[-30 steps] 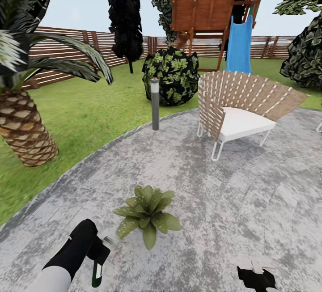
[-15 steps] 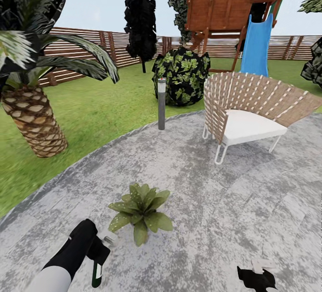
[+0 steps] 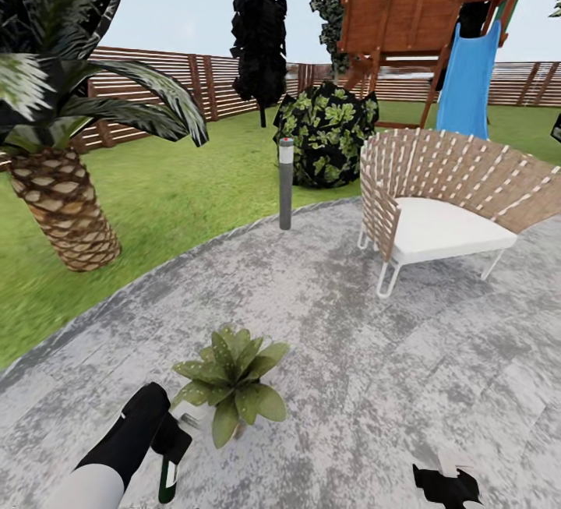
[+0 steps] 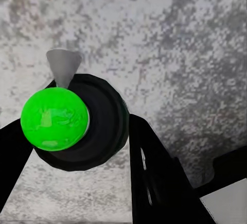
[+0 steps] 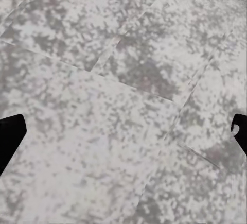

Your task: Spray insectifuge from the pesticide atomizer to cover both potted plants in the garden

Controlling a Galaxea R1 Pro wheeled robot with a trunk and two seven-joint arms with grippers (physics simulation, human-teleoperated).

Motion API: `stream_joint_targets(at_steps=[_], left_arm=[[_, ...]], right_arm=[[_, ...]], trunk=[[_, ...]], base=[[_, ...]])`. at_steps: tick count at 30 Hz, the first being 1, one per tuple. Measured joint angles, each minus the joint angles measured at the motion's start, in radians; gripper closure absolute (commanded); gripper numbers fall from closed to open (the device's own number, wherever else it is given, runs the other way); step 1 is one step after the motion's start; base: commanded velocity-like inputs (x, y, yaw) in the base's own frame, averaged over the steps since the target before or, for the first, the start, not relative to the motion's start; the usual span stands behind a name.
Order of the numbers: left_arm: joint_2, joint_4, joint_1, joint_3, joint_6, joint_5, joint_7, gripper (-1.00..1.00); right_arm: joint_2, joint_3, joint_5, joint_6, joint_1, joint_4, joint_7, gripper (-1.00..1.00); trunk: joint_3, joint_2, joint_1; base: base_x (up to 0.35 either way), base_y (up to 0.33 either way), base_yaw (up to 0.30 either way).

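Left tool (image 3: 173,447) low, gripping pesticide atomizer (image 4: 77,122), beside potted plant (image 3: 227,380)

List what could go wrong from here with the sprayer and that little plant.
1. The left gripper holds the pesticide atomizer low and right beside the potted plant; moving closer might brush the leaves or tip the pot.
2. In the left wrist view the nozzle faces bare paving, so spray may miss the leaves.
3. One such plant is in sight; the second may go uncovered.
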State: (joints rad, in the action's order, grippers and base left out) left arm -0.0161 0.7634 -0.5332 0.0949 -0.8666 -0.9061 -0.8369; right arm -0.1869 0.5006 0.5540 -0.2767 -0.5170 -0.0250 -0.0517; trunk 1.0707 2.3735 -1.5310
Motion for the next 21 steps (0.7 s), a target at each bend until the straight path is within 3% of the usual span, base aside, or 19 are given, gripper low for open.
stream_joint_targets(at_steps=[7,12,21], left_arm=[[-0.001,-0.004,0.0,-0.001,-0.003,-0.004,0.005,1.0],[0.0,-0.005,0.0,-0.003,-0.003,-0.007,0.005,1.0],[0.0,-0.005,0.001,-0.006,-0.002,-0.007,0.005,1.0]], right_arm=[[0.0,0.0,0.0,0.0,0.0,0.0,0.0,-1.0],[0.0,0.0,0.0,-0.001,0.0,0.0,0.0,-1.0],[0.0,0.0,0.0,-0.002,0.0,0.0,0.0,-1.0]], trunk=[[0.0,0.0,0.0],[0.0,0.0,0.0],[0.0,0.0,0.0]], base=[[0.005,-0.003,0.273],[0.007,-0.018,0.066],[0.048,-0.238,0.065]])
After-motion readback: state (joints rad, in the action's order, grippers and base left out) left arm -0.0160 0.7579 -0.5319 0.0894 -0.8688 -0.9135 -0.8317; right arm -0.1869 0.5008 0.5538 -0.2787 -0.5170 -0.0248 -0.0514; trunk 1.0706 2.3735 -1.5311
